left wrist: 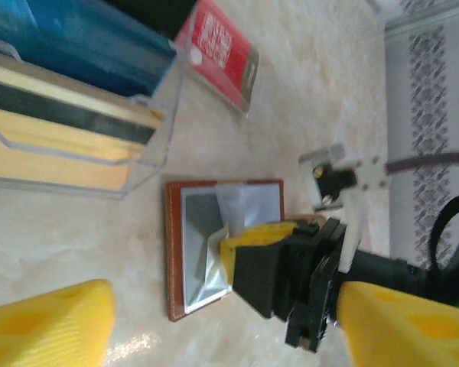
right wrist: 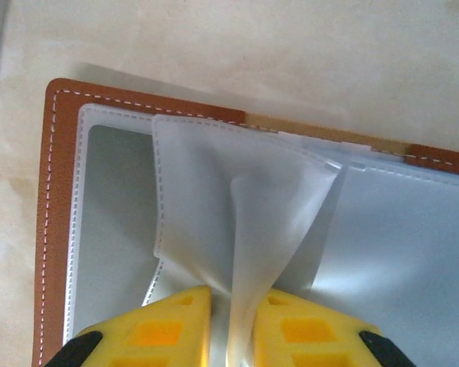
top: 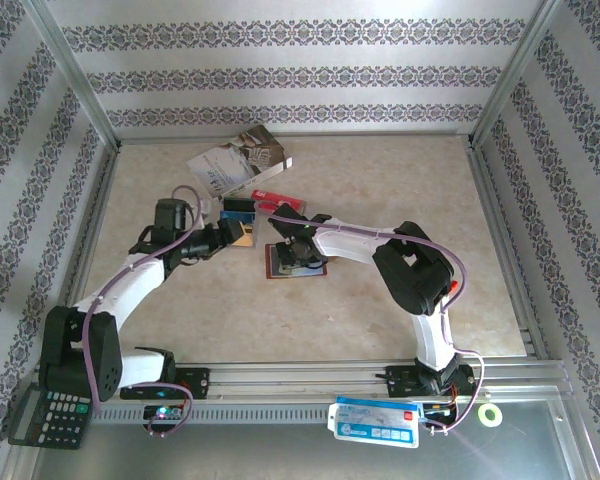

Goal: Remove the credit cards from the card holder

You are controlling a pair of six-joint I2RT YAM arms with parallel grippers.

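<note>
Okay, card holder (right wrist: 52,229) lies open flat mid-table on the beige marbled table (right wrist: 291,61): brown stitched leather, floppy frosted plastic sleeves (right wrist: 237,191). Right gripper (right wrist: 231,321) has its yellow jaws nearly together, pinching one crumpled sleeve. Left gripper (top: 236,236) has its jaws spread, gripping nothing, near the holder's left.

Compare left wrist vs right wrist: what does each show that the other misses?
Left wrist: a clear tray stacked with cards, and a red card beside it. Right wrist: white stitching along the card holder edge, and the clear sleeve bunched into a fold. Both: the card holder lying open, with the right tool pinching that sleeve.
</note>
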